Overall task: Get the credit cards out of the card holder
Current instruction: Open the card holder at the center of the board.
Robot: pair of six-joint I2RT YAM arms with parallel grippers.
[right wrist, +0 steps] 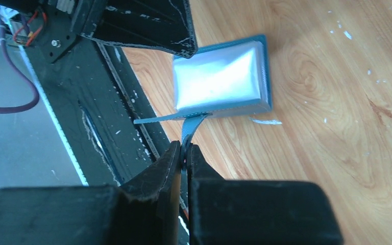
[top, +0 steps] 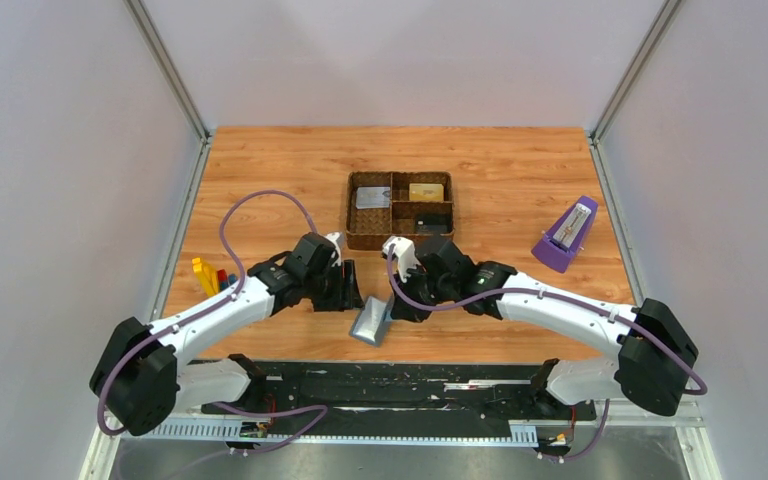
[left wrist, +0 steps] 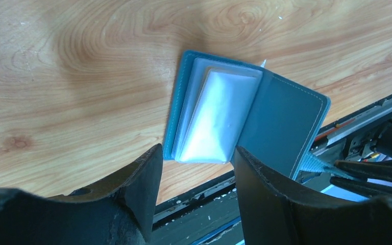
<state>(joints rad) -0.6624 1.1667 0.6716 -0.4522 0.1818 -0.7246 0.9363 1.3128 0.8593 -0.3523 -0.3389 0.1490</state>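
Right wrist view: right tool pinches the flap of the small teal bifold card holder at 6 o'clock; hold that taut and let the wide-open left tool reach inside.

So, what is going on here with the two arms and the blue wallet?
The right gripper is shut on one cover of the blue card holder and holds it open. The left gripper is open, its fingers close to the pale inner sleeves. A gold-yellow card and a grey card lie in separate compartments of the woven tray. Whether any card is inside the holder cannot be seen.
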